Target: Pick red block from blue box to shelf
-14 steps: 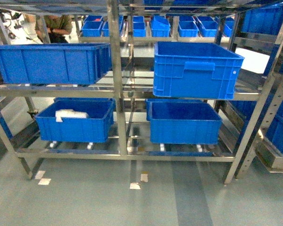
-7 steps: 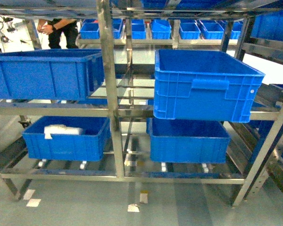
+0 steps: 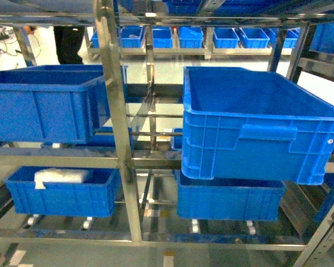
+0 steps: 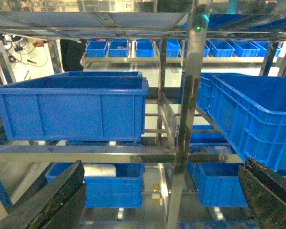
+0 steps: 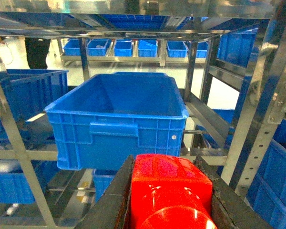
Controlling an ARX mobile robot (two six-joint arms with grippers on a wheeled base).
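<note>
On your far left in the head view, a dark blue crate (image 3: 42, 103) sits on the middle tier of the shelf (image 3: 114, 128), its right end reaching just behind the shiny front upright. Under it, a lower crate (image 3: 61, 192) holds a white bundle (image 3: 61, 176) against its back wall. There is open air above the upper crate's rim, up to the next crossbar.

Your left gripper (image 4: 157, 200) shows only in its wrist view: two dark fingers (image 4: 52, 200) spread wide at the bottom corners, nothing between them. It faces the upright, with crates to either side.

Right of the upright, a large crate (image 3: 256, 128) juts forward past the shelf's front rail, its near wall and handle overhanging the edge. Its inside looks bare from here. Another crate (image 3: 231, 197) sits beneath it, partly hidden by the overhang. A gap runs between the upright and this crate's left wall.

Your right gripper (image 5: 169, 200) is clamped on the red block (image 5: 169, 188), which fills the space between the two dark fingers (image 5: 112, 205). The block hangs in front of the overhanging crate's near wall, apart from it. To its right, slanted perforated uprights (image 5: 257, 114) narrow the room on that side.

The turquoise box shows in none of your views.
</note>
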